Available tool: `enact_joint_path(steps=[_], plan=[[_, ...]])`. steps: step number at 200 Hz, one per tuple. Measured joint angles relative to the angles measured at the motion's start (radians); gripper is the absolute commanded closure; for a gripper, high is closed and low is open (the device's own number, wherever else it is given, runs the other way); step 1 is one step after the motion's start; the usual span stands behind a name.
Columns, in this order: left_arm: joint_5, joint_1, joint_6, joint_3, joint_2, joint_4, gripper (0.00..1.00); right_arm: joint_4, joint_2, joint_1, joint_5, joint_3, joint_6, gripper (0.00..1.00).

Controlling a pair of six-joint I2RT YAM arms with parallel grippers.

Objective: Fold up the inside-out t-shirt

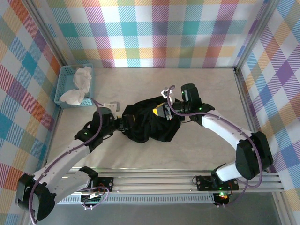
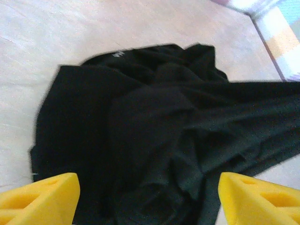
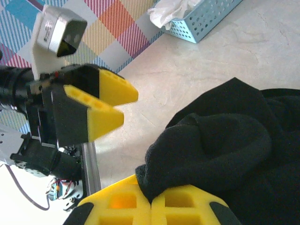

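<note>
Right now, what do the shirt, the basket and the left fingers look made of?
Shirt: soft knit cloth, probably cotton, matte black. It slumps in limp folds.
Basket: light-blue plastic, slightly glossy, with moulded lattice walls.
Left fingers: matte yellow and rigid-looking, with triangular cut-outs. Probably printed or moulded plastic, though I can't tell which.

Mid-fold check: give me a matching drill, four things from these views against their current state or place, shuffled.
1. left gripper
2. right gripper
3. t-shirt
4. white cloth

A. lying in the light-blue basket
B. open
C. crumpled in a heap
D. shut on the t-shirt's edge

Pairs: 1-B, 2-D, 3-C, 4-A
</note>
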Motion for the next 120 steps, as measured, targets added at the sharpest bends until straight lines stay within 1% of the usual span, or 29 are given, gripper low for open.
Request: enact_joint_path(steps=[14, 29, 46, 60, 70, 75, 82, 101, 120], plan=[[0.017, -0.011, 0.008, 0.002, 0.051, 0.015, 0.22, 0.0, 0.001, 0.0, 0.001, 0.006, 0.0, 1.0], [0.017, -0.013, 0.017, 0.016, 0.126, 0.013, 0.28, -0.006, 0.001, 0.0, 0.009, 0.01, -0.002, 1.0], [0.021, -0.013, 0.038, 0.042, 0.217, 0.018, 0.5, -0.032, 0.0, -0.001, 0.038, 0.011, -0.005, 1.0], [0.046, -0.014, 0.043, 0.057, 0.273, 0.039, 0.76, -0.055, 0.0, -0.005, 0.069, 0.011, 0.0, 1.0], [0.084, -0.014, 0.043, 0.065, 0.302, 0.06, 0.92, -0.073, 0.0, -0.011, 0.104, 0.012, 0.011, 0.95], [0.105, -0.014, 0.047, 0.066, 0.309, 0.072, 0.96, -0.094, 0.0, -0.013, 0.134, 0.018, 0.023, 0.94], [0.135, -0.013, 0.05, 0.066, 0.31, 0.091, 1.0, -0.14, 0.006, -0.014, 0.195, 0.037, 0.035, 0.93], [0.227, -0.01, 0.038, 0.062, 0.279, 0.169, 1.0, -0.231, 0.044, -0.015, 0.367, 0.104, 0.055, 0.91], [0.305, 0.007, 0.021, 0.037, 0.209, 0.246, 1.0, -0.272, 0.062, -0.015, 0.508, 0.115, 0.061, 0.79]])
